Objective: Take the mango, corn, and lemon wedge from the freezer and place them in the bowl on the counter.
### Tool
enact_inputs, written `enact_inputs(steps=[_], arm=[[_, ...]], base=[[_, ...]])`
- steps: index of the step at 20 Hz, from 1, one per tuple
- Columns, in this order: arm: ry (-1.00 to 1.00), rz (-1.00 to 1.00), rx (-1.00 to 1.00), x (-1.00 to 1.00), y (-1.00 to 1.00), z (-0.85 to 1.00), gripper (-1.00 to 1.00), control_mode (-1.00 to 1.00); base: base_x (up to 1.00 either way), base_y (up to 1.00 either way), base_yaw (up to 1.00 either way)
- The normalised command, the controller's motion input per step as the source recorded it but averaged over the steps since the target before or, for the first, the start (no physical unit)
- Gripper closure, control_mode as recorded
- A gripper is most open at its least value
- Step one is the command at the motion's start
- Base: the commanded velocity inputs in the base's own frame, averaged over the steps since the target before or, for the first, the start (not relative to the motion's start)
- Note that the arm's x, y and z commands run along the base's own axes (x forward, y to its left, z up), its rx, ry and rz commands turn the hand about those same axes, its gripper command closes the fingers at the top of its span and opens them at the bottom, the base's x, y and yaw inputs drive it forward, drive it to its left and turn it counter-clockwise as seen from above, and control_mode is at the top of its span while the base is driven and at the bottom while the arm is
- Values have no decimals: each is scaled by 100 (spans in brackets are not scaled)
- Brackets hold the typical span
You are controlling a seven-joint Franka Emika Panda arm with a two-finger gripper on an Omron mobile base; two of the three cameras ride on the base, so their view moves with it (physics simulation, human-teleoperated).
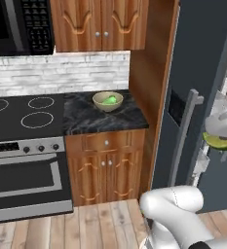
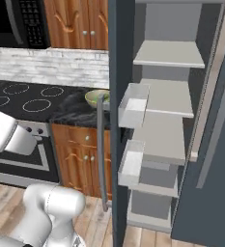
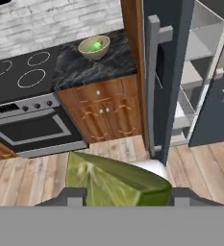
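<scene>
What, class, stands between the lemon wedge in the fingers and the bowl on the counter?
The lemon wedge, held by the gripper, is beside the open freezer door. The bowl sits on the counter, past that door's edge and the wooden side panel. Lifted over the counter's front edge, nothing visible blocks it.

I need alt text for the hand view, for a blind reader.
The gripper holds the lemon wedge close to the camera. Beyond it, the bowl sits on the counter, beside the freezer.
</scene>
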Motion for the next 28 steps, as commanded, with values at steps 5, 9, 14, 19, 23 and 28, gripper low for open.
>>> enact_inputs(steps=[5, 9, 14, 19, 23, 28], arm=[[0, 0, 0, 0, 0, 0, 100, 100], [0, 0, 0, 0, 0, 0, 100, 100], [0, 0, 0, 0, 0, 0, 100, 100], [0, 0, 0, 0, 0, 0, 100, 100], [0, 0, 0, 0, 0, 0, 100, 100], [0, 0, 0, 0, 0, 0, 100, 100]], base=[[23, 87, 0], [75, 26, 0], [79, -8, -2], [62, -22, -1], [41, -21, -15], [55, -30, -6]])
